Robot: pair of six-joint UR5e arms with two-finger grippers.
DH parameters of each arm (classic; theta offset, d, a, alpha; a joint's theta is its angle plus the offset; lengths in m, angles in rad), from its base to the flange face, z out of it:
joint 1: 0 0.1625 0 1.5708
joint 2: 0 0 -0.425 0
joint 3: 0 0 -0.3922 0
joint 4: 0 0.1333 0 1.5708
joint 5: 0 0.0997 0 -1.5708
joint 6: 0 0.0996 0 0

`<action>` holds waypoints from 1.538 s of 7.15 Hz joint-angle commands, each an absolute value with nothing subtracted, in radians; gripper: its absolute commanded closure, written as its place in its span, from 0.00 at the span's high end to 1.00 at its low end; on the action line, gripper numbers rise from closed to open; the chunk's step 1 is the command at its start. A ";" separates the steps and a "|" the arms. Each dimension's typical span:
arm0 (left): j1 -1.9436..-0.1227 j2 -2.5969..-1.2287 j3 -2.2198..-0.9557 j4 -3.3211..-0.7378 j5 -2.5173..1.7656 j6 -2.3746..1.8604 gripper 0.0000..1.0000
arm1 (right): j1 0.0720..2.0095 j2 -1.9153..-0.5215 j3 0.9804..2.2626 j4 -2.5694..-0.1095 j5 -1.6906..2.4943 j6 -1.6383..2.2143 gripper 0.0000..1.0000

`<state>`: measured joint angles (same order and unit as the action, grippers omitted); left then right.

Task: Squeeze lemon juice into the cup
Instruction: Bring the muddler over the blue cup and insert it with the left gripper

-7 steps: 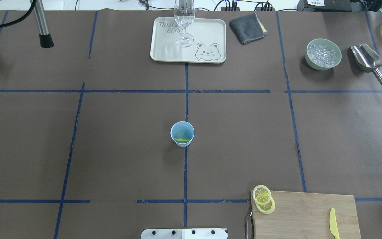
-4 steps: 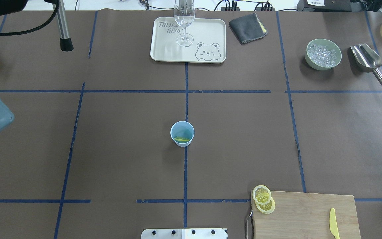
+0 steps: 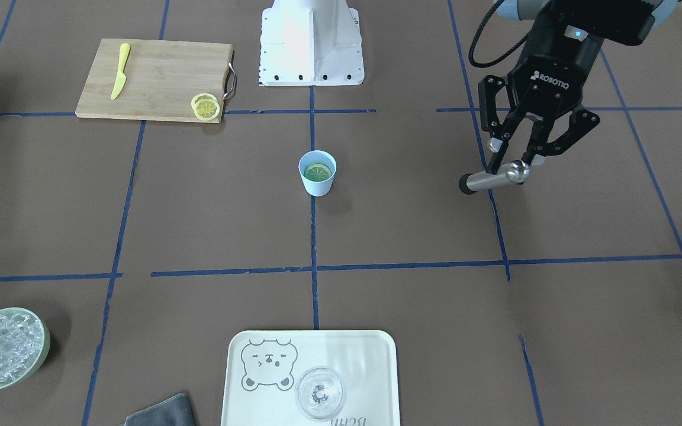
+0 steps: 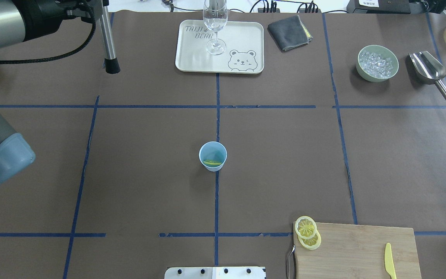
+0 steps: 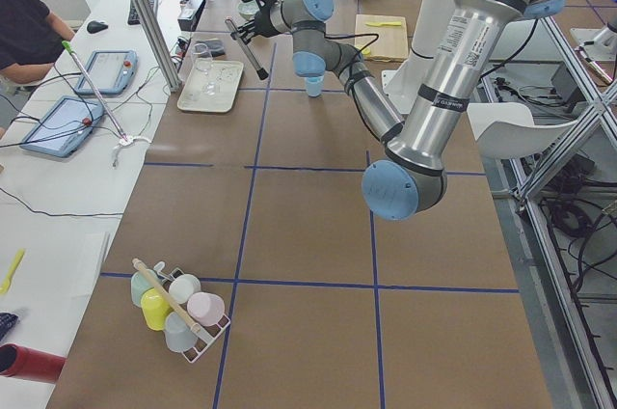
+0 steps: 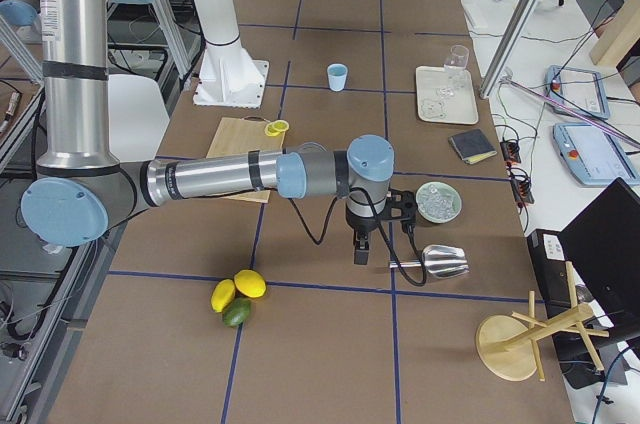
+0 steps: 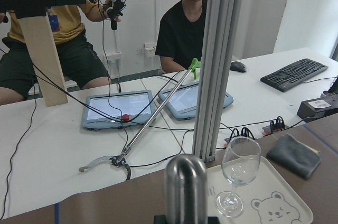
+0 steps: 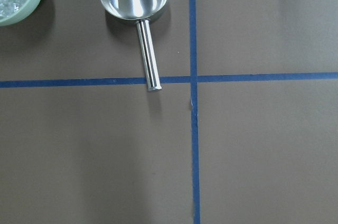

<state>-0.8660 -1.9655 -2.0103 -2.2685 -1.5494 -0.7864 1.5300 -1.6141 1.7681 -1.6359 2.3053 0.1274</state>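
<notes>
The light-blue cup (image 4: 212, 156) stands at the table's middle, with one lemon slice (image 3: 318, 173) leaning inside it; the slice also shows in the overhead view (image 4: 212, 162). Two more lemon slices (image 4: 307, 231) overlap at the corner of the cutting board (image 4: 356, 250). My left gripper (image 3: 515, 165) is shut on a metal rod with a black tip (image 3: 486, 180), held above the table well off to the cup's side. The rod also shows in the overhead view (image 4: 108, 42). My right gripper (image 6: 363, 239) shows only in the exterior right view, near the scoop; it is open.
A cream bear tray (image 4: 192, 58) with a clear wine glass (image 4: 215, 27) sits at the far middle, with a grey cloth (image 4: 289, 33) beside it. A green bowl of ice (image 4: 377, 64) and a steel scoop (image 4: 428, 69) are at the far right. A yellow knife (image 4: 389, 265) lies on the board.
My left arm has swung rightward in the overhead view, carrying the rod toward the table's middle. The cup and lemon slices have not moved.
</notes>
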 commanded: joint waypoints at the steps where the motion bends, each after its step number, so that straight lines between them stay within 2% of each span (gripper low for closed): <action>1: -0.760 -1.968 -2.003 -2.347 -1.414 -0.870 0.00 | 1.580 -1.611 1.703 -1.637 2.331 -0.003 1.00; 4: -0.619 -1.968 -1.999 -2.480 -1.242 -0.871 0.00 | 1.614 -1.605 1.686 -1.635 2.420 -0.005 1.00; 8: -0.253 -1.999 -1.964 -2.522 -0.629 -0.861 0.00 | 1.620 -1.601 1.687 -1.635 2.422 -0.005 1.00; 11: -0.123 -2.065 -1.904 -2.520 -0.534 -0.859 0.00 | 1.620 -1.597 1.687 -1.635 2.422 -0.003 1.00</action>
<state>-0.1773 -2.0409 -1.9250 -2.5223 -0.5918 -0.8636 1.6198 -1.5984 1.6873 -1.6352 2.4221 -0.0036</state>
